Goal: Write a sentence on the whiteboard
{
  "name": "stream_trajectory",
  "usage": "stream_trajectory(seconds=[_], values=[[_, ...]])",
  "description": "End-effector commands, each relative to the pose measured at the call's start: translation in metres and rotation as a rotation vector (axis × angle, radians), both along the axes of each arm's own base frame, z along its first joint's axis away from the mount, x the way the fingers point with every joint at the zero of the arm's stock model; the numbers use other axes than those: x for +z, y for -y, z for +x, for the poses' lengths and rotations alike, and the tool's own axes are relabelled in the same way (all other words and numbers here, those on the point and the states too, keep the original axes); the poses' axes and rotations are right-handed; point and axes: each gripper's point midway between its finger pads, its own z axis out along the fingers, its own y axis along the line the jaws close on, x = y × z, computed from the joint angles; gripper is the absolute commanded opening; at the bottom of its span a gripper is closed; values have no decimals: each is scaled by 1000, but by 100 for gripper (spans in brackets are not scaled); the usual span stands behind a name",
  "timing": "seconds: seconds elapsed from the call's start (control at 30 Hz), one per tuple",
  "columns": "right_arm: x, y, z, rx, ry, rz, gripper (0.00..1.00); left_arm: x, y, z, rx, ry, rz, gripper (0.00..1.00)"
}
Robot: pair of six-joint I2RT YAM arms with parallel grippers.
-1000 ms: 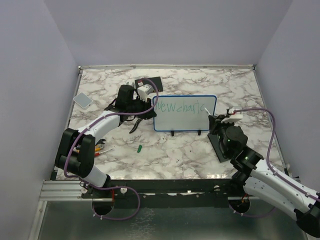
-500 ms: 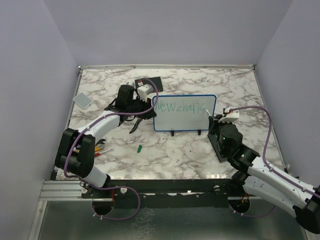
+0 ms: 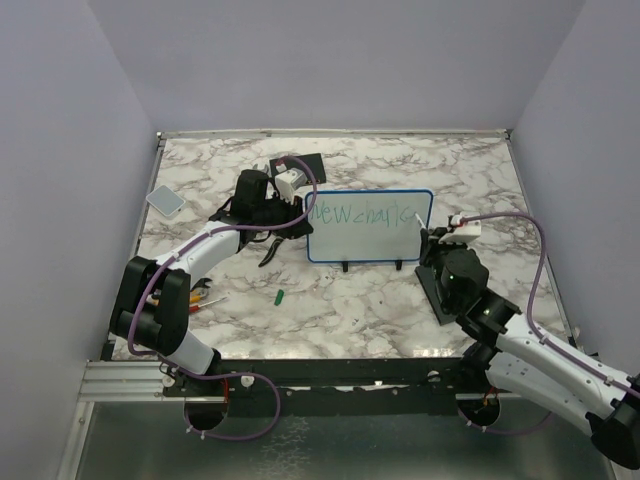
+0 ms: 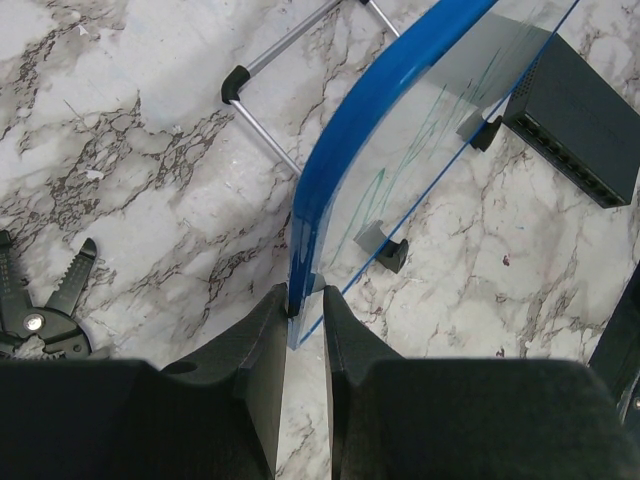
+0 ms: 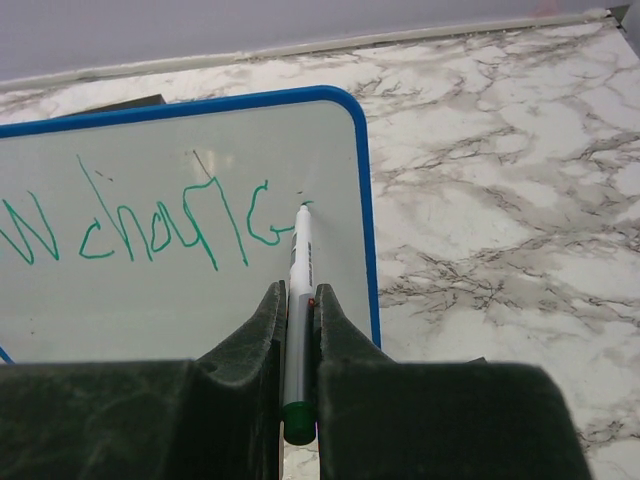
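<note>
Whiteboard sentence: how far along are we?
Done: one line of green writing on the whiteboard, roughly "new charg"; the word looks incomplete. In hand: right gripper shut on the marker, tip at the board just past the last letter; left gripper pinches the board's edge, steadying it. Left: finish the word; the space below is blank, so no second line yet.

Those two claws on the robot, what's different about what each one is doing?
The left gripper pinches the blue edge of the whiteboard; the right gripper clamps a marker, tip by the green writing. Left grips from the board's side, right faces its front. Both are shut on something.
</note>
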Motion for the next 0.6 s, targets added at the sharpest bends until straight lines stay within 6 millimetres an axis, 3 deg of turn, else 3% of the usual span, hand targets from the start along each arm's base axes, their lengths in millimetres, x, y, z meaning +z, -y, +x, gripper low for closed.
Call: stream_trajectory(seconds=[0.0, 0.2, 0.57], values=[[6, -14, 4, 67, 13, -16, 1, 16, 1, 4, 0, 50, -11, 21], [-5, -17, 4, 76, -21, -18, 1, 17, 2, 5, -1, 51, -13, 21], [-31, 1, -1, -37, -115, 1, 1, 17, 2, 5, -1, 52, -13, 21]])
